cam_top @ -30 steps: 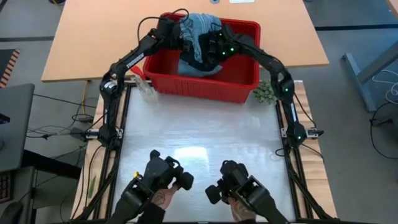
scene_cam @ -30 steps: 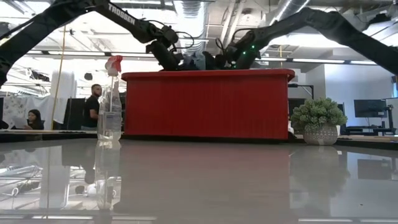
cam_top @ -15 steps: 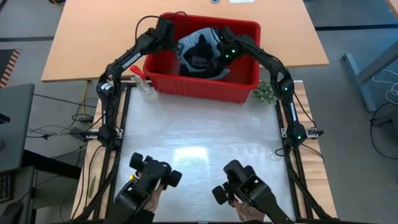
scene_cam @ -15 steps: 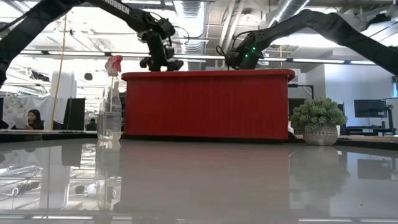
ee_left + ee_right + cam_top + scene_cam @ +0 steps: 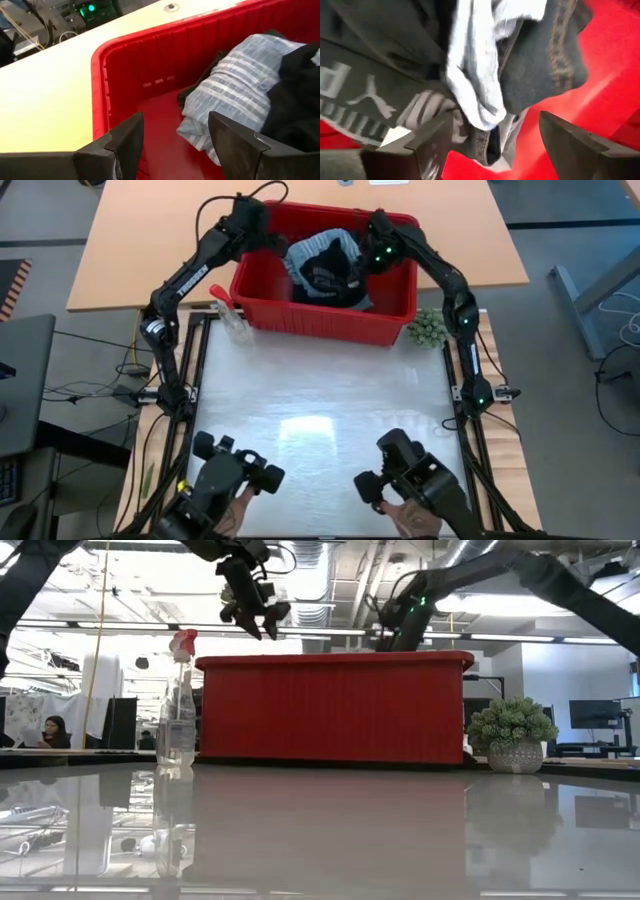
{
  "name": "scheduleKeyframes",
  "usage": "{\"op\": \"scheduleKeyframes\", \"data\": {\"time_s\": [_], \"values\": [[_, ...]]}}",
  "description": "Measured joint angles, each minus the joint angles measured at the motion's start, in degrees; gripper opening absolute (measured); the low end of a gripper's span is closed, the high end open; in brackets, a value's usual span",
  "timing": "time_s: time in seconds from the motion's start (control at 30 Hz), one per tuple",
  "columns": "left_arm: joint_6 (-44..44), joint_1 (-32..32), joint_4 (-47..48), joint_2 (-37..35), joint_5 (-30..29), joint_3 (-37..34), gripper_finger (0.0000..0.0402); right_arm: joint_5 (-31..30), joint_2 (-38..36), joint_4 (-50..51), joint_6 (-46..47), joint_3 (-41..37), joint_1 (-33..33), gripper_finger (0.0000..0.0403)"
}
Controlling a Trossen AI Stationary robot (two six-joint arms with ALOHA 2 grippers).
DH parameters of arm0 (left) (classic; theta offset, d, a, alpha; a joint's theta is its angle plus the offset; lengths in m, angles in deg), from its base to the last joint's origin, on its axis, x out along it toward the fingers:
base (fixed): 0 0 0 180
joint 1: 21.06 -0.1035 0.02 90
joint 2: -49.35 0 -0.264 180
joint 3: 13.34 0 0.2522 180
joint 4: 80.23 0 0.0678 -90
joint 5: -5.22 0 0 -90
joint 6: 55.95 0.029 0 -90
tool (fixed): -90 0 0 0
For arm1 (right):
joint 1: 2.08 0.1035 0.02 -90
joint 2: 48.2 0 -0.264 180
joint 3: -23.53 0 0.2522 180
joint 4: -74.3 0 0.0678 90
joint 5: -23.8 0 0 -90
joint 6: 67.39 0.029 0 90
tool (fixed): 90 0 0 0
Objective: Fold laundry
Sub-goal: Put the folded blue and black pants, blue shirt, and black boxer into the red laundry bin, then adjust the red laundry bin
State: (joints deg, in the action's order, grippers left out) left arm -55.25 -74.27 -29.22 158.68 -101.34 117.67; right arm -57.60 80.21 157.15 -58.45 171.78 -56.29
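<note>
Laundry lies dropped in basket; left gripper and right gripper, now released, only the left lifted clear.

Open-plan office-lab: exposed ceiling ducts, monitors, seated person.

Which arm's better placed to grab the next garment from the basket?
Right. The right gripper hangs open just above the laundry; the left gripper, also open, sits at the red basket rim's far corner.
</note>
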Motion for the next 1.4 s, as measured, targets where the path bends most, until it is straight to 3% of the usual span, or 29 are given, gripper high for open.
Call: {"op": "scheduleKeyframes", "data": {"time_s": [0.27, 0.43, 0.57, 0.77, 0.93, 1.1, 1.23, 1.4], "values": [[1.5, 1.1, 1.2, -2.8, 0.3, 0.0, 0.0209, 0.6, -5.9, 0.3, -0.9, 0.6, -0.9, 0.0319], [1.0, 2.8, 1.3, -5.3, 5.3, 0.0, 0.0209, 1.2, -11.0, -0.5, -3.4, 0.3, 0.0, 0.0319], [-2.5, 5.6, 4.7, -8.3, 6.8, -0.1, 0.0209, 1.9, -15.9, 0.4, -5.8, 0.3, 4.5, 0.0319], [3.7, 14.2, 6.8, -17.0, 7.1, -3.5, 0.0209, 1.8, -22.6, 0.3, -8.5, -1.5, 14.9, 0.0317], [5.9, 18.0, 6.3, -27.6, 8.3, -15.1, 0.0209, 1.3, -31.8, -2.0, -8.1, -16.8, 24.2, 0.0307], [5.8, 18.0, -3.8, -42.1, 19.9, -34.5, 0.0209, 0.2, -42.7, -8.1, -7.0, -39.2, 32.5, 0.0303], [2.0, 19.1, -15.9, -50.7, 21.3, -44.7, 0.0209, -2.6, -46.4, -8.1, -1.6, -51.0, 30.4, 0.0289], [-0.6, 20.4, -18.6, -52.7, 21.1, -47.4, 0.0209, -4.2, -45.7, -11.9, -2.2, -56.2, 24.1, 0.0229]]}}
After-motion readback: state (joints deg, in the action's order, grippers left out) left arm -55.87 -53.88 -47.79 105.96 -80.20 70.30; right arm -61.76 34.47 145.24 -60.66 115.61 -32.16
